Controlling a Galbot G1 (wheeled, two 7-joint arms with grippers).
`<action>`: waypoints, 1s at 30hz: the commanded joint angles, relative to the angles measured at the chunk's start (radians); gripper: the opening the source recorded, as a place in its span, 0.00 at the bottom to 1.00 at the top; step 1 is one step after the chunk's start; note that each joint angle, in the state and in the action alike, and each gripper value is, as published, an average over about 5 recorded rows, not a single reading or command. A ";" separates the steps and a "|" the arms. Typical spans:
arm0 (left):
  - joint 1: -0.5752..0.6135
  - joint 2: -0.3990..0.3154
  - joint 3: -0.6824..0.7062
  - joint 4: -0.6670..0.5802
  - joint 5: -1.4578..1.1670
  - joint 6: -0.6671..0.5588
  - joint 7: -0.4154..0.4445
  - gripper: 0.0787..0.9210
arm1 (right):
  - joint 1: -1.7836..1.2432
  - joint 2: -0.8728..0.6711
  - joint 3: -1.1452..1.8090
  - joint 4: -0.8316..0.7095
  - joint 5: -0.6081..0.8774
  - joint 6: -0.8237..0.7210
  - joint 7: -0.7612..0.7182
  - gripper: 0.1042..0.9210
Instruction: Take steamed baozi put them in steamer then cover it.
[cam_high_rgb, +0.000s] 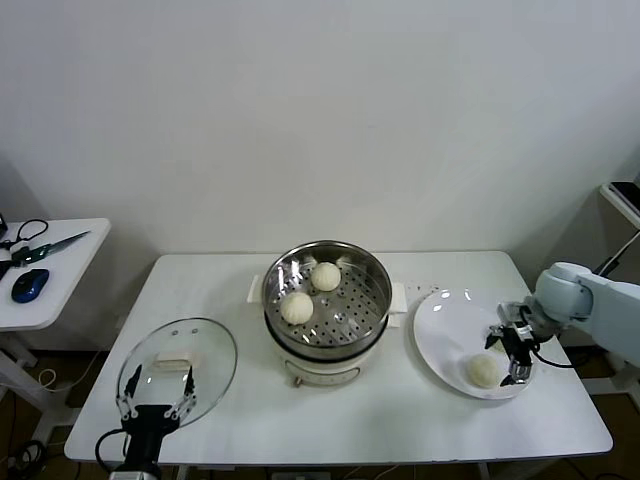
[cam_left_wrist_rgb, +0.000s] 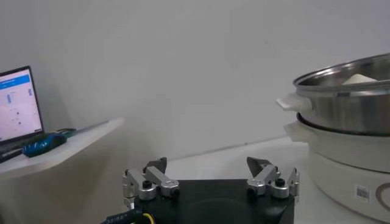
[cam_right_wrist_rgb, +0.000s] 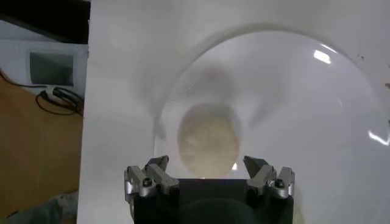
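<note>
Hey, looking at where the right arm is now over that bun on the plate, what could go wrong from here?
1. The bun sits near the plate's edge; the open right claw could nudge it off.
2. A hard squeeze might dent the soft dough.
3. Two buns already sit in the steamer; dropping another could land on them.

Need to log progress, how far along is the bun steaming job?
Two baozi already sit in the steamer. Two baozi are left on the plate, with the open right gripper over them. The glass lid lies on the table by the open left gripper.
</note>
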 joint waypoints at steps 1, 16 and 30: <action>0.000 -0.001 -0.001 0.005 0.003 0.000 -0.001 0.88 | -0.081 0.047 0.058 -0.059 -0.037 0.005 0.000 0.88; -0.002 -0.005 0.001 0.012 0.016 0.000 -0.003 0.88 | -0.063 0.100 0.045 -0.095 -0.035 0.012 -0.022 0.81; 0.009 -0.002 -0.004 0.010 0.011 -0.004 -0.004 0.88 | 0.138 0.105 -0.059 -0.075 -0.021 0.138 -0.051 0.69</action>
